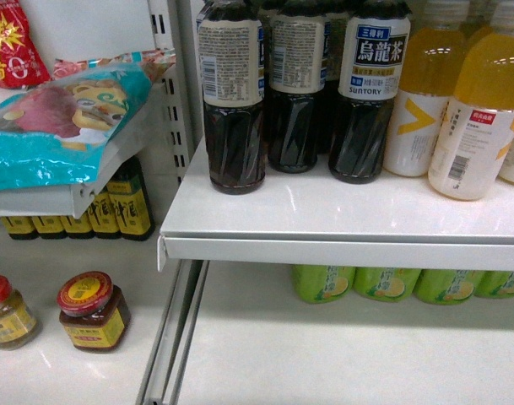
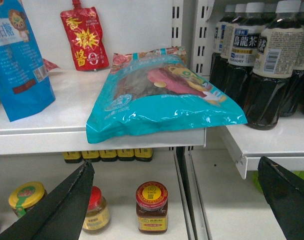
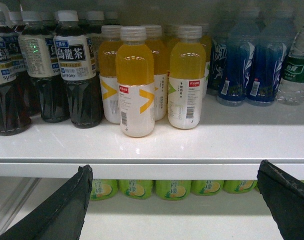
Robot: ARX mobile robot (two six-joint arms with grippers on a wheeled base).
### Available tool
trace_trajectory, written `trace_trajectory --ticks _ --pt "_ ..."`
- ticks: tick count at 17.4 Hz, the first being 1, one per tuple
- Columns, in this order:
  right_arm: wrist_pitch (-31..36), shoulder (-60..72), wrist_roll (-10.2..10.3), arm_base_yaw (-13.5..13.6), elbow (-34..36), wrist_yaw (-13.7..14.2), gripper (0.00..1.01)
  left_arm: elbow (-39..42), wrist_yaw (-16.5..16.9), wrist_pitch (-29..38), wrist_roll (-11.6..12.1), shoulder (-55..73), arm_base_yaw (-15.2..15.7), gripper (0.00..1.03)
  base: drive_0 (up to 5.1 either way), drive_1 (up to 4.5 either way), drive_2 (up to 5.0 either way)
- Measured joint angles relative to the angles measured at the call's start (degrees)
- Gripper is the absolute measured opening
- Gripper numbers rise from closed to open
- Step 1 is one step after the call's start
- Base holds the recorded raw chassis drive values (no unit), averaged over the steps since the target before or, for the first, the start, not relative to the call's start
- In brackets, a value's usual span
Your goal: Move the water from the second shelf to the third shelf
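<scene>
Both grippers gape empty; your right gripper (image 3: 174, 200) could topple yellow-juice plastic bottles (image 3: 136, 82) reaching the clear green-labelled water bottle (image 3: 296, 70).

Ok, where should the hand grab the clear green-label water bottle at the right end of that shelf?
Probably the labelled waist of the water bottle, from the front: it stands upright with open shelf before it. Blue bottles crowd its left, so the gap is tight.

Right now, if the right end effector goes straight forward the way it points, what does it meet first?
Probably the white front edge of the shelf, or the yellow drink bottles standing just above it. The right end effector is open and level with that edge; depth is unclear.
</scene>
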State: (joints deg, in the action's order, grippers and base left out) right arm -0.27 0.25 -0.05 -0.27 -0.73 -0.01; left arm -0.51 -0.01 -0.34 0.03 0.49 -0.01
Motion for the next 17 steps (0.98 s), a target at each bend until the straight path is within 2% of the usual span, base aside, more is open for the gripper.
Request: trace_trajectory --ticks 17 --pt "0.0 0.0 0.0 0.0 0.0 0.0 0.98 0.0 0.0 0.0 0.0 0.0 0.0 0.98 0.0 0.00 0.0"
